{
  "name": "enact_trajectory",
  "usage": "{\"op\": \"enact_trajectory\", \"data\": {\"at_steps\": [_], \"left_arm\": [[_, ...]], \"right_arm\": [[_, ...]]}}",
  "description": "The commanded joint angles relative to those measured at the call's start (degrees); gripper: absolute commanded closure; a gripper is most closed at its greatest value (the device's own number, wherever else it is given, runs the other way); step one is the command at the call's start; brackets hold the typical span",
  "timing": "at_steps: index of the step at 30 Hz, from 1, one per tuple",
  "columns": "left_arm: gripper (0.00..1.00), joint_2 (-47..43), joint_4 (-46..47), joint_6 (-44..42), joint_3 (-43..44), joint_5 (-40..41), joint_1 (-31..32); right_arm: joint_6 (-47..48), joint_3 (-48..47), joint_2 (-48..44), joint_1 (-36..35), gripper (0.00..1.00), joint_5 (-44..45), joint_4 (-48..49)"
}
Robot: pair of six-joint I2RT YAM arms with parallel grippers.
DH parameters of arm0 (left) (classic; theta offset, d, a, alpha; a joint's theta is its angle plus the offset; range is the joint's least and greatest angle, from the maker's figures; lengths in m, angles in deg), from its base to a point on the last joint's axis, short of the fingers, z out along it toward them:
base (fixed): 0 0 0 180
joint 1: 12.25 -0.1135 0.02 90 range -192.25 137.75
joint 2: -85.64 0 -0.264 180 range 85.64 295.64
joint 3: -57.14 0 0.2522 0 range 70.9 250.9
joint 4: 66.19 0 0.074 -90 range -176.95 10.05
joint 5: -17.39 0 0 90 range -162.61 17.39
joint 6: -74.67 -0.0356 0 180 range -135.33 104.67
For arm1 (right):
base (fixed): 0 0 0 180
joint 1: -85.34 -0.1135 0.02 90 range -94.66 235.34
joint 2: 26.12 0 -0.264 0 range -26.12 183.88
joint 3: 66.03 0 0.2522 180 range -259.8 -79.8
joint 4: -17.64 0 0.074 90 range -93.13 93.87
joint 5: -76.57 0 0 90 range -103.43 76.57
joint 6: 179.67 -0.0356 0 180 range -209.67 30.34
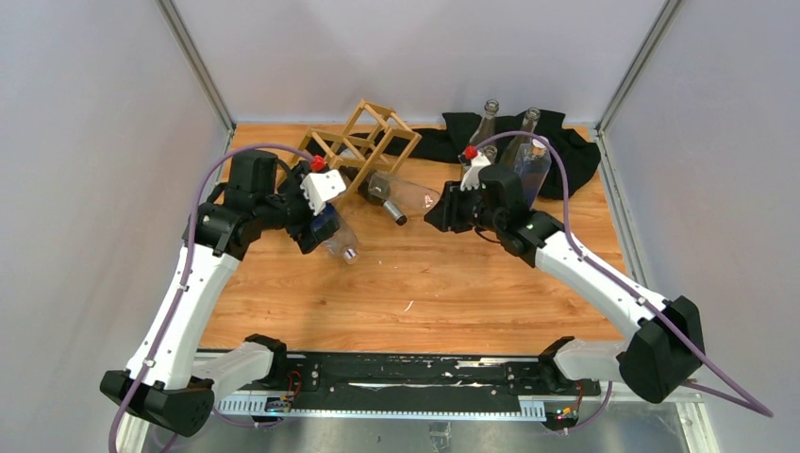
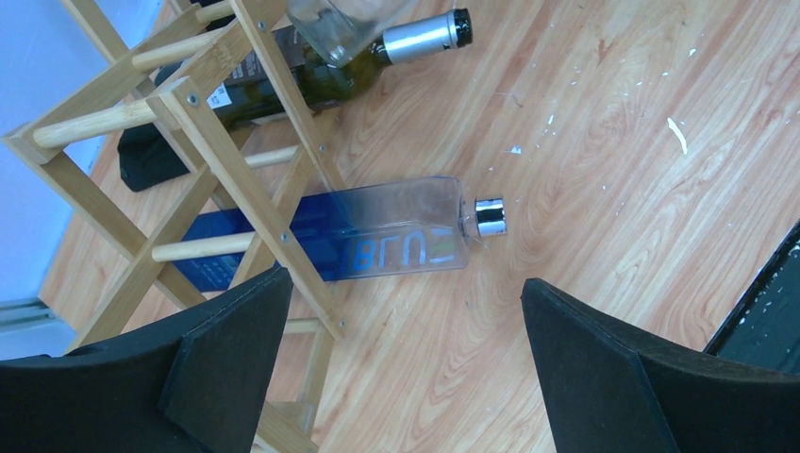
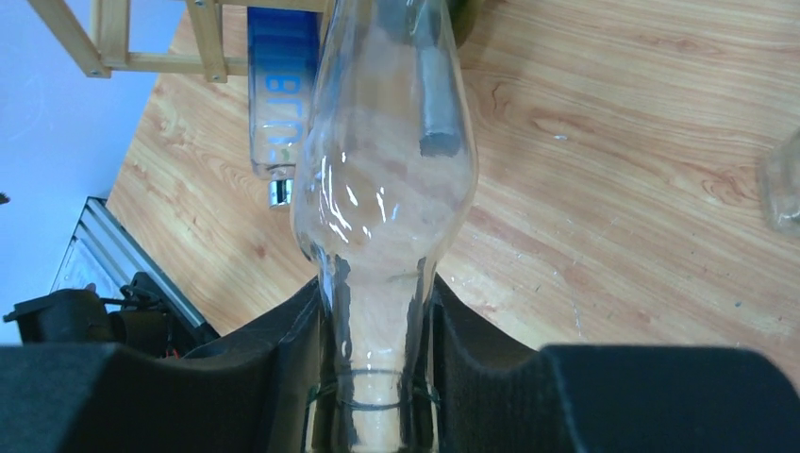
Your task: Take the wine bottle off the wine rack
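The light wooden wine rack (image 1: 363, 143) stands at the back, left of centre. A clear glass wine bottle (image 3: 387, 170) lies with its body toward the rack (image 3: 113, 38), and my right gripper (image 3: 375, 311) is shut on its neck. In the top view that gripper (image 1: 441, 215) sits just right of the bottle (image 1: 417, 196). A dark green bottle (image 2: 311, 80) with a silver cap lies beside it in the rack (image 2: 236, 104). A blue and clear square bottle (image 2: 377, 241) lies in a lower cell. My left gripper (image 2: 406, 283) hangs open just above and in front of it.
Two clear bottles (image 1: 486, 123) (image 1: 528, 151) stand at the back right on a black cloth (image 1: 443, 142). Grey walls close in the wooden table (image 1: 425, 293) on three sides. The arm bases and a black rail (image 1: 406, 373) run along the near edge.
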State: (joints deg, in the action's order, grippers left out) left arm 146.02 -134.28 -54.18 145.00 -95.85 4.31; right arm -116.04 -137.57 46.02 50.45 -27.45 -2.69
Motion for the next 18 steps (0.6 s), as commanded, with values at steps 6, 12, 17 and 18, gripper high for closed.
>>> {"op": "enact_trajectory", "data": {"at_steps": [6, 12, 17, 18], "left_arm": [[0.02, -0.96, -0.26, -2.18, -1.22, -2.32, -0.47], [0.0, -1.75, -0.25, -3.6, -2.98, -4.69, -0.48], [0.0, -2.54, -0.2, -8.8, -4.29, -9.08, 0.02], [0.0, -2.38, -0.25, -9.81, -4.32, -9.44, 0.33]], "right_arm": [[-3.39, 0.66, -7.66, -1.23, 1.0, -5.17, 1.83], [-6.71, 2.16, -8.9, -2.17, 1.0, -9.46, 2.43], [-8.18, 1.99, -9.0, -4.04, 1.0, -11.82, 3.25], [-8.55, 1.72, -8.77, -4.6, 1.0, -11.99, 3.35]]}}
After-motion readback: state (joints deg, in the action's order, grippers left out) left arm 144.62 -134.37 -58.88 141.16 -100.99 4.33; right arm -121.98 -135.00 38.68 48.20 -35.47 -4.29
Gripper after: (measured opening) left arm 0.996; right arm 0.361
